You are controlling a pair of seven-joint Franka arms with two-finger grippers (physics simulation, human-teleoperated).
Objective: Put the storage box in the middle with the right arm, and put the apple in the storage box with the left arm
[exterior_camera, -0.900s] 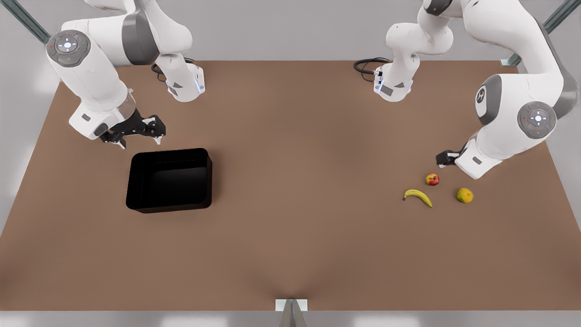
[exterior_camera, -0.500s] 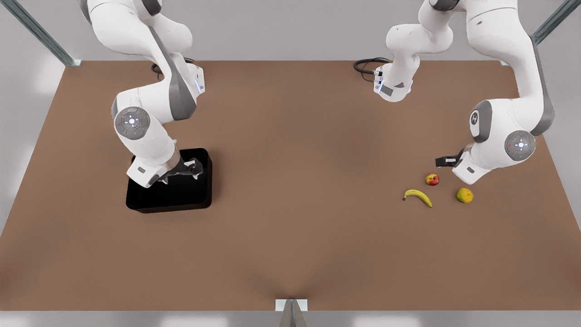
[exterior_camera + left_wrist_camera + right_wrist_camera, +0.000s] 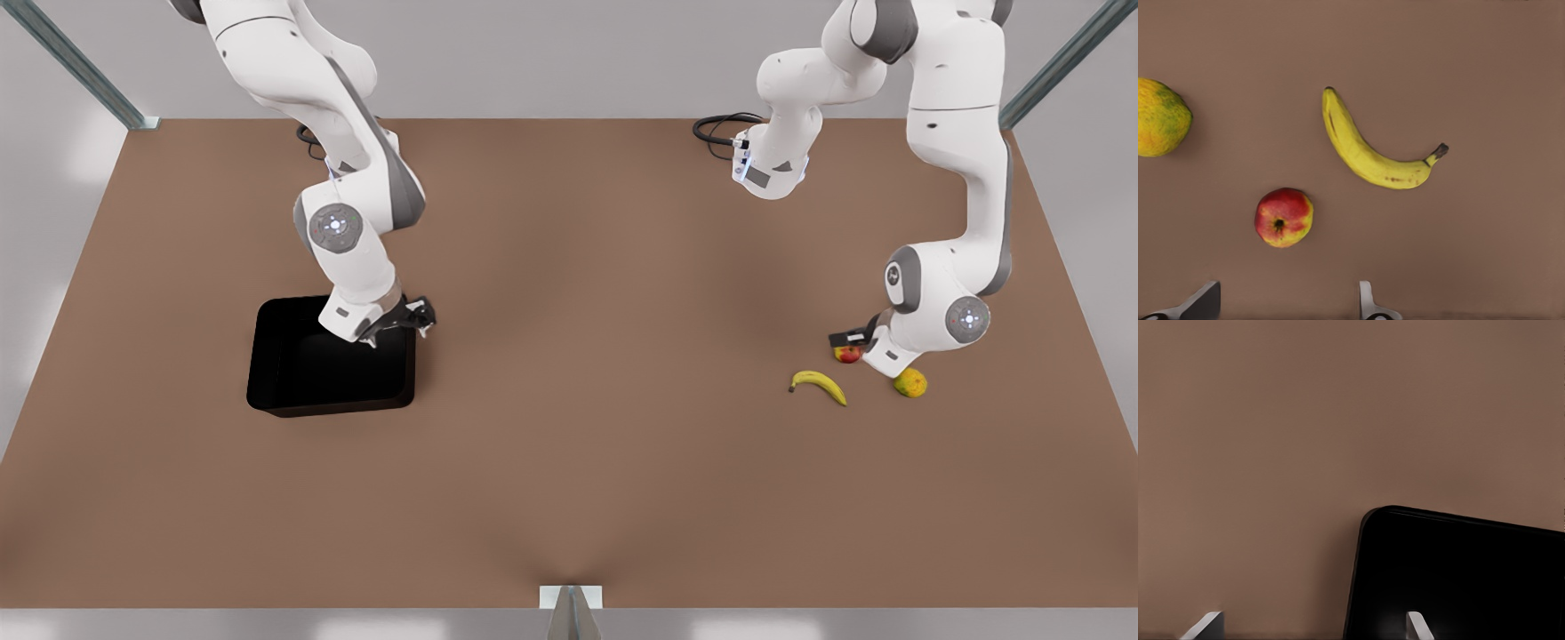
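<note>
Moved: both arms have swung since a moment ago; the box and fruit lie where they were.
Right gripper (image 3: 402, 322): over the storage box (image 3: 302, 378) at its far corner nearest the table's middle, fingers (image 3: 1417, 627) apart, one either side of the wall.
Storage box: on the table (image 3: 569, 462), well apart from the fruit.
Left gripper (image 3: 852, 342): just above the apple (image 3: 847, 355), fingers (image 3: 1368, 303) spread.
Apple (image 3: 1283, 217): between banana (image 3: 1371, 150) and yellow-orange fruit (image 3: 1161, 117), far from the storage box.

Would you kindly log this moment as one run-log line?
right pincer: open, at storage box corner | left pincer: open, above apple | box off-centre, empty
</note>
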